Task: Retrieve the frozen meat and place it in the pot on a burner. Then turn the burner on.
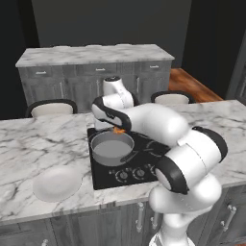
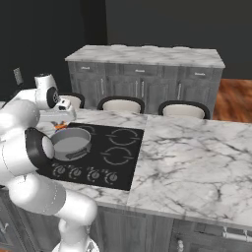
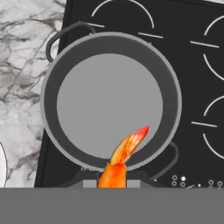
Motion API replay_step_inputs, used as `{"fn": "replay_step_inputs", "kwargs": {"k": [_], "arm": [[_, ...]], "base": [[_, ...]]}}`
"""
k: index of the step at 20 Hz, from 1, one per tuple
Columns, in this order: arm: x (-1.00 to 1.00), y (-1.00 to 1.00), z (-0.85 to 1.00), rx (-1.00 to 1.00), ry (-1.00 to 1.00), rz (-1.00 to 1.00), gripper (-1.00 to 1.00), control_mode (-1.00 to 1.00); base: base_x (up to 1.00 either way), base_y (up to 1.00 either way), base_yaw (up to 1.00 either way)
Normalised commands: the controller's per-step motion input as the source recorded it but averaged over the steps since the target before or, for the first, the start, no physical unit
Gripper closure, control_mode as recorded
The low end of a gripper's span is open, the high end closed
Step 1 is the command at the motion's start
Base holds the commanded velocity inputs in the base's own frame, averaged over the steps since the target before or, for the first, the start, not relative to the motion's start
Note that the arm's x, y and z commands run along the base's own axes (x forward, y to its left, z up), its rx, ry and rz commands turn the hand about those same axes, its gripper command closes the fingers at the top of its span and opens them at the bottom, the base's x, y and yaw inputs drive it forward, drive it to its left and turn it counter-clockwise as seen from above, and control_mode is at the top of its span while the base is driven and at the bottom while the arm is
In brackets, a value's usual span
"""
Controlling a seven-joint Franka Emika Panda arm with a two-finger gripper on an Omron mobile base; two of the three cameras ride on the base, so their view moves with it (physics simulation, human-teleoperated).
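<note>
- The gripper [image 1: 116,129] hangs over the pot [image 1: 112,147], above the black cooktop [image 1: 144,166].
- Its jaws are closed on the frozen meat [image 3: 123,157], a small curved orange piece that sticks out from between them.
- In the hand view the meat's reddish tip reaches over the pot's grey floor, while its thicker orange end sits at the near rim, between the dark finger tips.
- In the left base view the meat [image 1: 118,130] shows as an orange speck just above the pot's far edge; in the right base view it [image 2: 60,126] sits just beside the pot [image 2: 71,142], at its far left side.
- I cannot tell whether the meat touches the pot or is held clear above it.
- The pot is round, grey and low-walled, with nothing lying on its floor; thin loop handles stick out from its rim on two opposite sides.
- It stands on the cooktop's front left burner, covering it.
- The other burners [image 2: 119,156] show as thin grey rings on the black glass to the pot's right.
- A row of small round knobs [image 2: 84,173] runs along the cooktop's front edge.
- A round white plate [image 1: 56,183] rests on the marble worktop [image 1: 29,144], left of the cooktop and apart from it.
- Three chairs [image 2: 121,105] stand along the far side of the worktop.
</note>
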Motion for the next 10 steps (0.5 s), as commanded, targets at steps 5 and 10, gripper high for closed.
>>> {"fn": "replay_step_inputs", "kwargs": {"k": [5,10], "arm": [[0.0,-0.02,-0.45,0.0,0.01,0.0,1.0,-1.0],[0.0,-0.04,-0.43,0.0,0.0,0.0,1.0,-1.0]], "base": [[0.0,0.0,0.0],[0.0,0.0,0.0]]}}
